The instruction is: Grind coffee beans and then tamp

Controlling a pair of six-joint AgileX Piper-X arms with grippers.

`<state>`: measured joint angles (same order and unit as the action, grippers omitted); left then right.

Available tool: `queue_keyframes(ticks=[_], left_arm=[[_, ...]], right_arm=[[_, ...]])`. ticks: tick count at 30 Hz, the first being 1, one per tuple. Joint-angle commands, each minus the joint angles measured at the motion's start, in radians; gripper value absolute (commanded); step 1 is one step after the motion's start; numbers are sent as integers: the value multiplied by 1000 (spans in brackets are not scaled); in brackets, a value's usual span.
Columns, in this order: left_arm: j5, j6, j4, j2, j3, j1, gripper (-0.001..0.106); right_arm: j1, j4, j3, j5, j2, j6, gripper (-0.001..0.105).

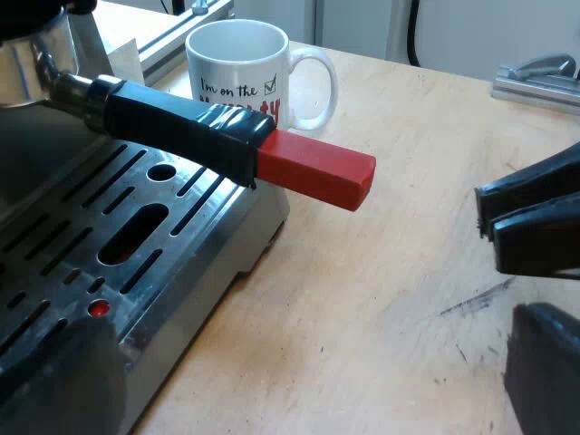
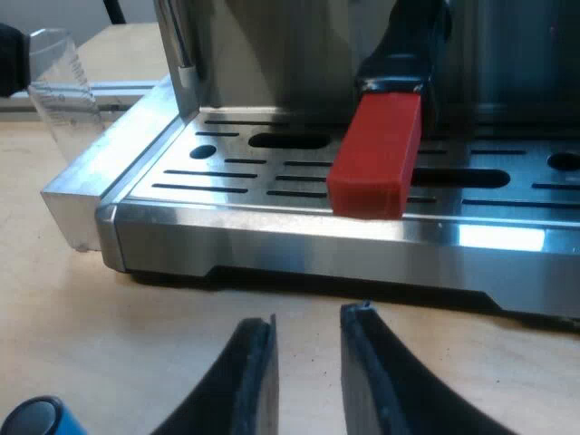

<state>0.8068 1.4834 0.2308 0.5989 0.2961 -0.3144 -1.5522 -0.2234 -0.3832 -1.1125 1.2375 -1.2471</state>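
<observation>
Since the holder (image 1: 195, 127) sits locked into the espresso machine (image 2: 272, 236), its red end (image 2: 376, 159) jutting over the drip tray (image 1: 136, 227), I judge it rigid and fairly heavy, best gripped on the glossy dark handle. Left gripper (image 1: 503, 285) and right gripper (image 2: 310, 315) have fingers parted, holding nothing. The mug (image 1: 231, 77) and measuring glass (image 2: 63, 100) look empty; the blue tamper (image 2: 36, 419) rests on the surface (image 1: 390, 317).
</observation>
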Motion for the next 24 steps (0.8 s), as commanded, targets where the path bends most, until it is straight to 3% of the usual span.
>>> queue_keyframes(ticks=[1,10,24], left_arm=[[22,0,-13,-4,2,-5,86],[22,0,-13,-4,2,-5,86],[22,0,-13,-4,2,-5,86]], right_arm=[[-2,-96,-1,-68,54,-5,21],[1,-162,-1,-133,106,-8,21],[91,-194,-1,-87,106,-8,21]])
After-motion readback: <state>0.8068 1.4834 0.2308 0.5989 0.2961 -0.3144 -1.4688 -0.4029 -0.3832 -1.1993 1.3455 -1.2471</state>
